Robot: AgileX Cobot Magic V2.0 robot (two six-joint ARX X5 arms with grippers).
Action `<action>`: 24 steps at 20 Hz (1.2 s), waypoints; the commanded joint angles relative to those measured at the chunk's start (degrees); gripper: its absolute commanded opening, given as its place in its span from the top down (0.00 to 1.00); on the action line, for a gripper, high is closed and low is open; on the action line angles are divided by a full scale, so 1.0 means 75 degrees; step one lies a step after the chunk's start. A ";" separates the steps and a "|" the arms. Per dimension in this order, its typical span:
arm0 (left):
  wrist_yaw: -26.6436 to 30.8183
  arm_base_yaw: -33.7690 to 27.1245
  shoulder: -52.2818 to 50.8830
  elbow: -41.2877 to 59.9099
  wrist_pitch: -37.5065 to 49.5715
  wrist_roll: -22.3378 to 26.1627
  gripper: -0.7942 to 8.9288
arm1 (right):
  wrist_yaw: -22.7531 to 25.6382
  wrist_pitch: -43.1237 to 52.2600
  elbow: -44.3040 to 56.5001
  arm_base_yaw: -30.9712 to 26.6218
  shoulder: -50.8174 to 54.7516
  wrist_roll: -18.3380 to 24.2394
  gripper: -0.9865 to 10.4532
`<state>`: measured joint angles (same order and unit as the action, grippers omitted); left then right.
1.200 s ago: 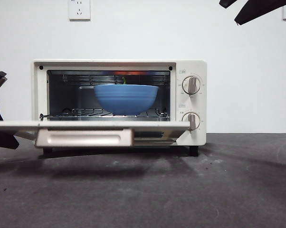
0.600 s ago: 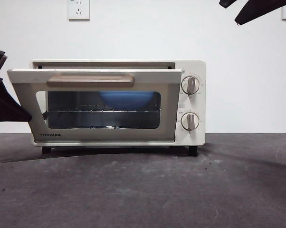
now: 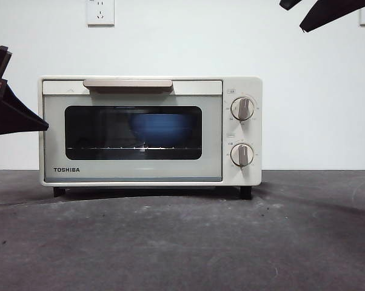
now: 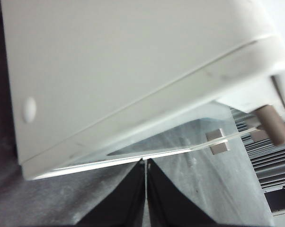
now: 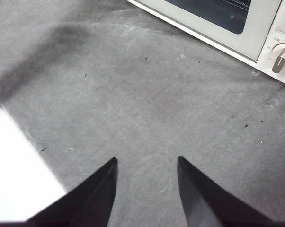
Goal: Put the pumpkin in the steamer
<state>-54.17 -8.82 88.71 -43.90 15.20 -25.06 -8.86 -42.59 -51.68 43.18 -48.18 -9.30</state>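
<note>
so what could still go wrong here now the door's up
The left hand, jaws together, sits right against the steamer by its side edge; pulling away carelessly could nudge the steamer or drag the door open. Through the dark window only a blue bowl shows, so the pumpkin can't be confirmed inside. The right hand waits open, clear.

The steamer (image 3: 150,130) stands on the desk (image 3: 182,242), its door shut, with a bowl (image 3: 161,129) inside. The left claw (image 4: 146,163) sits just beside its left side. The right claw (image 5: 147,189) hangs high on the right, well apart.
</note>
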 commanded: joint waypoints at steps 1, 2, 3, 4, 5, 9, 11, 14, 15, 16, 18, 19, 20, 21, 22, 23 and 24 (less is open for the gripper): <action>-0.0102 0.0064 -0.0367 -0.0140 0.0087 0.0026 0.90 | 0.0044 0.0079 -0.0096 0.0076 -0.0047 -0.0070 0.74; -0.0099 0.0090 -0.0545 -0.0140 0.0087 0.0029 0.90 | 0.0047 0.0087 -0.0096 0.0076 -0.0047 -0.0067 0.74; -0.0093 0.0122 -0.0749 -0.0140 0.0076 0.0029 0.90 | 0.0047 0.0105 -0.0096 0.0076 -0.0047 -0.0064 0.74; -0.0076 0.0146 -0.0927 -0.0140 0.0052 0.0029 0.90 | 0.0044 0.0122 -0.0096 0.0076 -0.0047 -0.0067 0.74; 0.0000 0.0195 -0.1198 -0.0140 -0.0044 0.0055 0.90 | 0.0047 0.0154 -0.0096 0.0076 -0.0050 -0.0067 0.74; 0.0385 0.0425 -0.2232 -0.0143 -0.0790 0.0562 0.90 | 0.0047 0.0356 -0.0096 0.0076 -0.0052 -0.0067 0.74; 0.0659 0.0586 -0.2804 -0.0154 -0.1349 0.0938 0.90 | 0.0047 0.0504 -0.0096 0.0076 -0.0052 -0.0067 0.74; 0.1177 0.0892 -0.3678 -0.0227 -0.2323 0.1498 0.90 | 0.0047 0.0720 -0.0096 0.0076 -0.0052 -0.0067 0.74; 0.1352 0.1003 -0.3966 -0.0256 -0.2634 0.1676 0.90 | 0.0047 0.0799 -0.0096 0.0076 -0.0052 -0.0067 0.74; 0.1504 0.1096 -0.4205 -0.0300 -0.2923 0.1824 0.90 | 0.0047 0.0857 -0.0096 0.0076 -0.0052 -0.0067 0.74; 0.1853 0.1317 -0.4747 -0.0437 -0.3654 0.2183 0.90 | 0.0047 0.0950 -0.0096 0.0076 -0.0052 -0.0067 0.74; 0.1982 0.1408 -0.4937 -0.0498 -0.3940 0.2323 0.90 | 0.0047 0.0982 -0.0096 0.0076 -0.0052 -0.0067 0.74; 0.2139 0.1518 -0.5164 -0.0595 -0.4310 0.2486 0.90 | 0.0061 0.1000 -0.0096 0.0073 -0.0052 -0.0067 0.74; 0.2294 0.1635 -0.5371 -0.0711 -0.4698 0.2652 0.90 | 0.0119 0.1017 -0.0096 0.0076 -0.0052 -0.0067 0.74; 0.2428 0.1728 -0.5523 -0.0813 -0.5013 0.2777 0.90 | 0.0195 0.1029 -0.0096 0.0076 -0.0052 -0.0070 0.74; 0.2582 0.1836 -0.5694 -0.0935 -0.5403 0.2926 0.90 | 0.0236 0.1046 -0.0096 0.0073 -0.0052 -0.0067 0.74; 0.2728 0.1938 -0.5849 -0.1052 -0.5782 0.3072 0.90 | 0.0245 0.1058 -0.0096 0.0076 -0.0052 -0.0067 0.74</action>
<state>-34.61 5.28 45.21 -50.33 -26.02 -5.96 -7.31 -35.29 -51.68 43.18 -48.18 -9.30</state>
